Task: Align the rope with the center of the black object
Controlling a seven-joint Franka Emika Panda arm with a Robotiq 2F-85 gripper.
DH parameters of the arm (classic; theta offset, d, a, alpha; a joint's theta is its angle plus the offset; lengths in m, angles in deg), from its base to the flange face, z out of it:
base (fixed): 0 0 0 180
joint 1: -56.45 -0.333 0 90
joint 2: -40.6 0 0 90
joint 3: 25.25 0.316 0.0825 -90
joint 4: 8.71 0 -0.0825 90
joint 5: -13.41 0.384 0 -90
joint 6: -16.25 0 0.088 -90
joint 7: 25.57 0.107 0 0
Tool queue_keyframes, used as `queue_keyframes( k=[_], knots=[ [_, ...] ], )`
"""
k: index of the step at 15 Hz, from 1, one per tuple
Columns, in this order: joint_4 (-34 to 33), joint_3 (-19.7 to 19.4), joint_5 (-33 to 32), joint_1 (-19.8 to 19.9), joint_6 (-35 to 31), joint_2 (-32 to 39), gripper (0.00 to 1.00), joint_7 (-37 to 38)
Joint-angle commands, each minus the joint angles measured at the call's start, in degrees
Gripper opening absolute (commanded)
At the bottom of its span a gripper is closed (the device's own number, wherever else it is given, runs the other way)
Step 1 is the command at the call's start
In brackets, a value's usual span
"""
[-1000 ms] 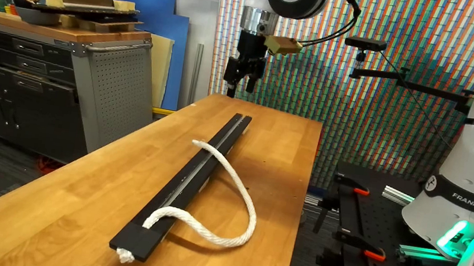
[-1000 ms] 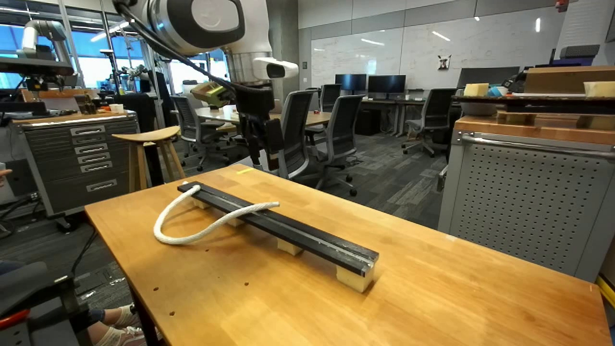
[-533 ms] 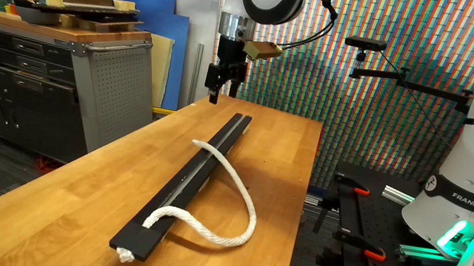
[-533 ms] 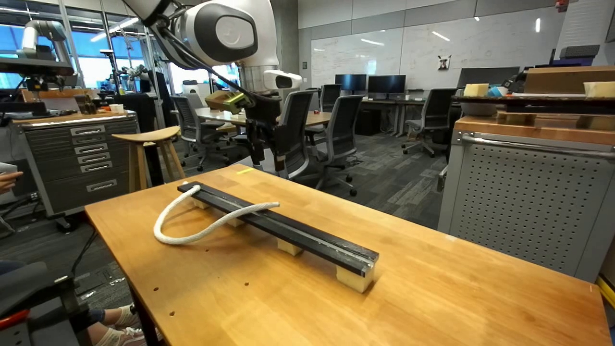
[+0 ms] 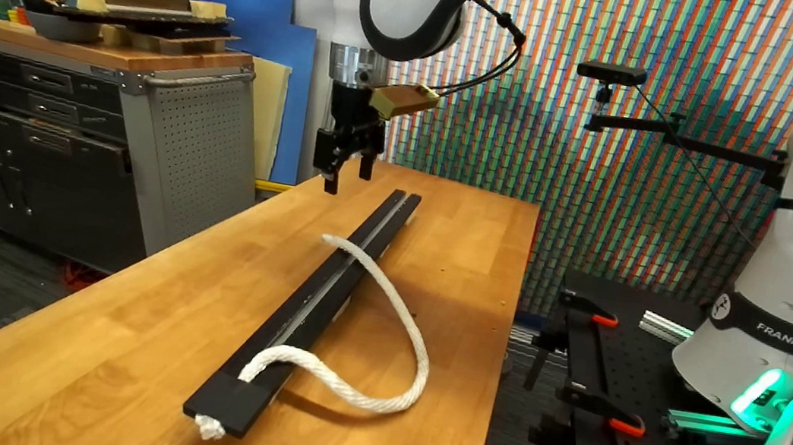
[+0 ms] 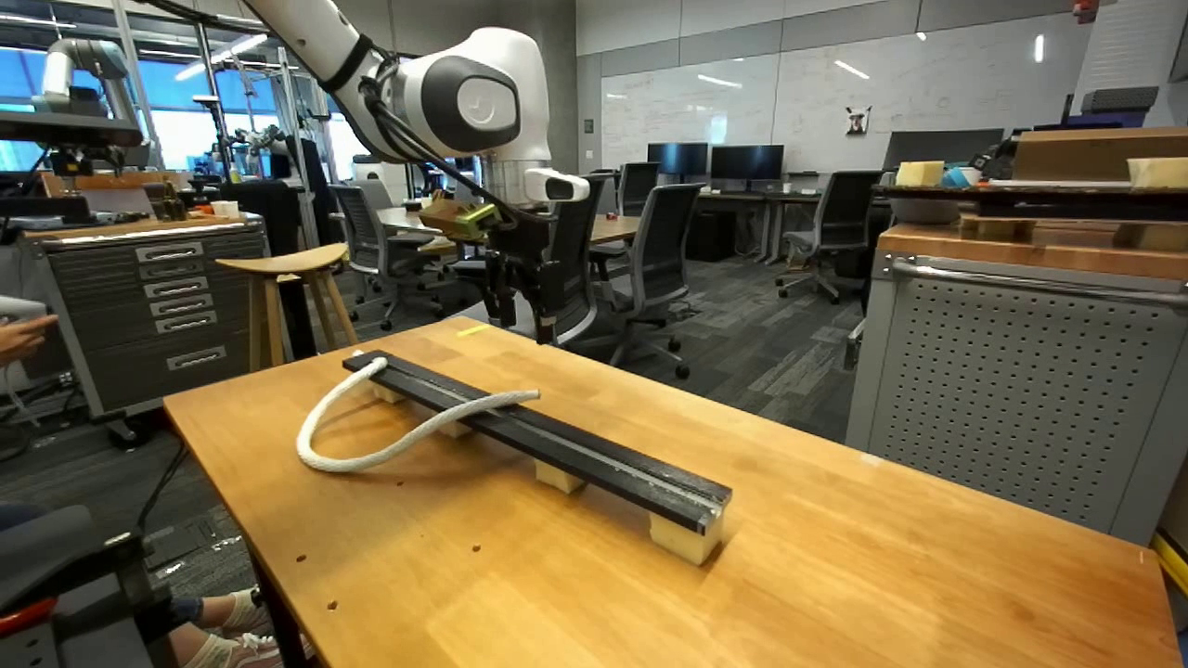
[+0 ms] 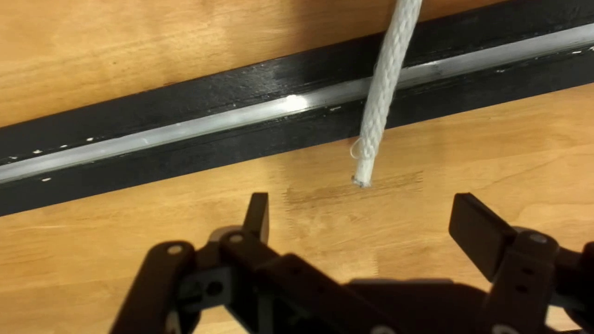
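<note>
One gripper [image 7: 361,198], fingers [image 7: 478,227] spread; at its wrist-view twelve o'clock, rope [image 7: 386,83] crosses black bar [image 7: 287,86]; base [image 5: 776,303] reads "FRANKA EMIKA".

Light's decent in both exterior views: the honey-brown wooden tabletop [image 5: 468,262] looks bright and warm, with a soft shadow under the loop of white braided rope [image 5: 420,348]. In an exterior view the bluish glass windows [image 6: 172,134] at 10 o'clock are blown out, and the glossy whiteboard [image 6: 807,111] around 1 o'clock has streaky reflections. Green light strip [image 5: 756,388] glowing between 3 and 4 o'clock in an exterior view. Wrist cam: hot glare at 12 o'clock on the shiny grey strip [image 7: 195,126] in the long black bar [image 7: 260,139], and the black two-finger gripper [image 7: 361,202] is nearly a silhouette, kinda soft toward 6 o'clock.
</note>
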State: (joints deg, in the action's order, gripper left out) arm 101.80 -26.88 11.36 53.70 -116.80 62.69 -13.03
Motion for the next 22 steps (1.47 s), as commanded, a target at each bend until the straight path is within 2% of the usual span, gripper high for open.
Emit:
queue_keyframes(
  k=[1, 6, 13, 22],
  knots=[
    [-1.18, -0.04, 0.04, -0.27, 0.50, 0.91, 1.00, -0.05],
    [-2.45, -0.05, -0.17, -0.72, 1.15, 1.03, 1.00, 0.30],
    [-7.89, -1.54, -1.31, -1.56, 11.10, 5.26, 1.00, 6.48],
    [-8.15, -0.31, 0.29, -0.80, 5.63, 12.25, 1.00, 2.54]
  ],
)
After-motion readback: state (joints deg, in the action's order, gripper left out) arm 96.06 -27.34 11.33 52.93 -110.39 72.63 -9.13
